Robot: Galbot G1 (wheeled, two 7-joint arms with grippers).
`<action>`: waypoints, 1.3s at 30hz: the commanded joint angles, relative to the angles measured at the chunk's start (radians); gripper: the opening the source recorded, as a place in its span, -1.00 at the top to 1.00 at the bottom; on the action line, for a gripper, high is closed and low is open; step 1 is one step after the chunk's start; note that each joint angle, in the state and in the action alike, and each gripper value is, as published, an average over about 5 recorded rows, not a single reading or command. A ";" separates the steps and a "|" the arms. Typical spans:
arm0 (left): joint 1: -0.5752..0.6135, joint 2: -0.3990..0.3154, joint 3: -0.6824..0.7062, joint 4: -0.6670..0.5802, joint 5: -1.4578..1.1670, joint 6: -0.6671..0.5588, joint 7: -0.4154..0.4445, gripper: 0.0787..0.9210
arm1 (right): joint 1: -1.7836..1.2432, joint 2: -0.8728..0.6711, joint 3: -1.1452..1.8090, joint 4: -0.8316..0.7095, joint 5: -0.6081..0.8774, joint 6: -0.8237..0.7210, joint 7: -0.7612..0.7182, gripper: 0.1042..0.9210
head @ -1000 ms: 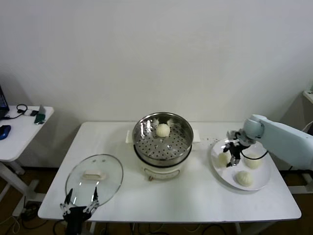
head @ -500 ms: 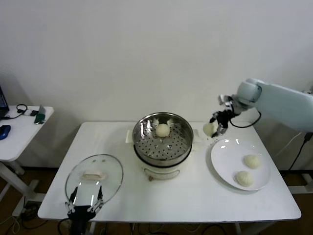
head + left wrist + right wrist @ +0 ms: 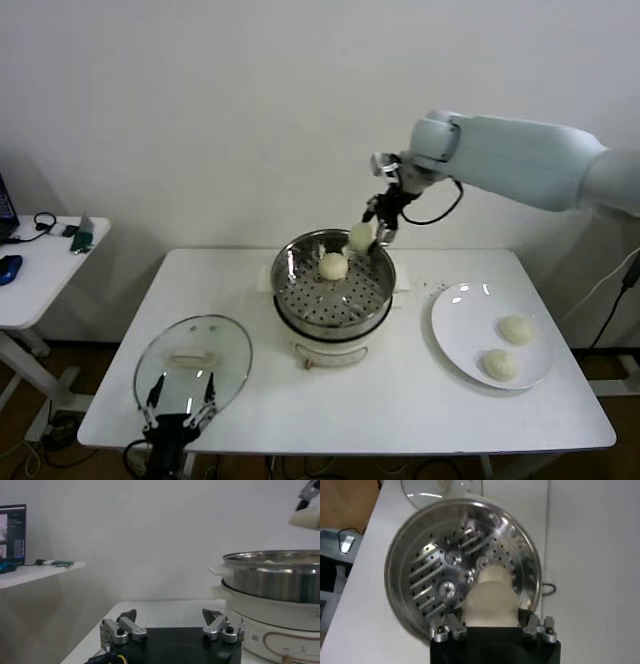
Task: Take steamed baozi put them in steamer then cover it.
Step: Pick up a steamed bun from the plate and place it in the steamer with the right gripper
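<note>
White tabletop [image 3: 400,390] against a plain pale wall. My right hand [image 3: 372,232] pinches one bun [image 3: 361,237] and holds it in the air above the far rim of the steamer [image 3: 333,285], clear of the metal; in the right wrist view that bun [image 3: 488,604] sits pressed between my two fingers, directly over the perforated basket [image 3: 435,575]. One bun [image 3: 332,266] already lies on the basket floor, towards the back. Two more buns [image 3: 516,329] [image 3: 499,364] wait on the white plate [image 3: 462,340] at the right side of the tabletop, well apart from the steamer. The glass lid [image 3: 192,362] lies flat near the front left corner, handle up, beside the steamer and not on it. My left hand [image 3: 180,412] hangs low at the front edge just before the lid, fingers spread wide and holding nothing; in its own view the left hand [image 3: 172,627] faces the steamer's side [image 3: 280,587] across bare tabletop.

Progress, as I judge it: one bun placed, a second about to be lowered in, two yet to be fetched from the plate, and the covering step not yet begun.
</note>
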 commanded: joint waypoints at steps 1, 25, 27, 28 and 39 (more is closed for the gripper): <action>-0.002 0.005 0.002 0.001 -0.006 -0.002 0.000 -0.77 | -0.028 0.164 -0.030 -0.032 0.063 -0.024 0.014 -0.49; -0.038 0.028 -0.015 -0.002 -0.062 0.025 0.002 -0.77 | -0.212 0.283 -0.048 -0.183 -0.009 -0.012 0.001 -0.51; -0.042 0.027 -0.013 -0.001 -0.061 0.027 0.002 -0.77 | -0.210 0.282 -0.050 -0.183 -0.014 -0.015 0.000 -0.54; -0.045 0.027 -0.013 -0.001 -0.060 0.029 0.002 -0.77 | -0.209 0.281 -0.051 -0.182 -0.017 -0.016 -0.002 -0.57; -0.053 0.028 -0.015 -0.003 -0.058 0.037 0.000 -0.77 | -0.154 0.211 -0.015 -0.141 -0.049 -0.019 -0.042 -0.76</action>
